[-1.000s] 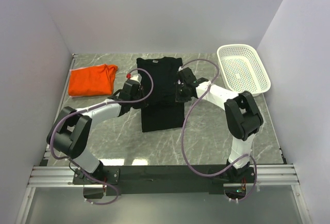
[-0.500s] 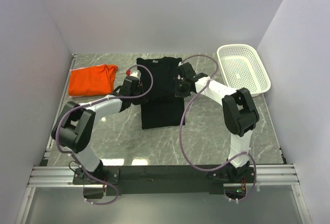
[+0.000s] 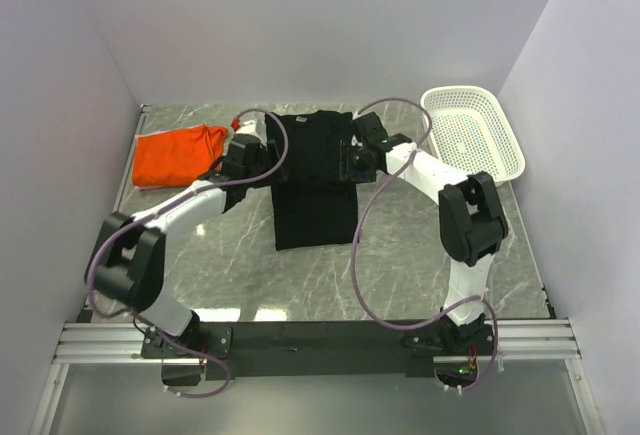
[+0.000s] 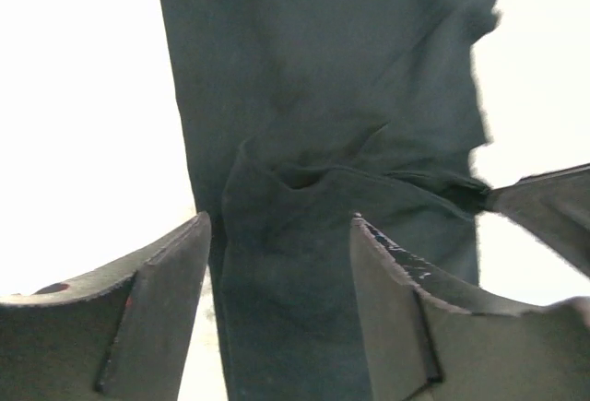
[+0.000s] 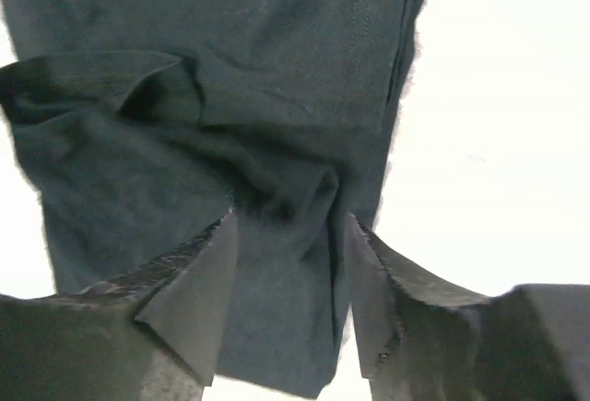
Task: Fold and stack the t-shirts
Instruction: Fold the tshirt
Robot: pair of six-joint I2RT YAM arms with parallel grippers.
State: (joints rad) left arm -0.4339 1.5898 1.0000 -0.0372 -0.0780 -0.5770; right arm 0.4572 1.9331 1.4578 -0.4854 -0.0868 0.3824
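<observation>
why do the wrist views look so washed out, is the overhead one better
Left wrist: everything around the large black cloth t-shirt is blown out to pure white, its edges soft. Right wrist: same overexposure, yet folds and stitching show. Top external: even light, sharp, veining on the grey marble table clear.

Top external: high behind the arm bases, looking down on the table. Wrist views: close on the black t-shirt, shared overhead.

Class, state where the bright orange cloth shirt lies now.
Top view: the orange shirt lies far left on the table, left of the left gripper and the black cloth shirt.
</observation>
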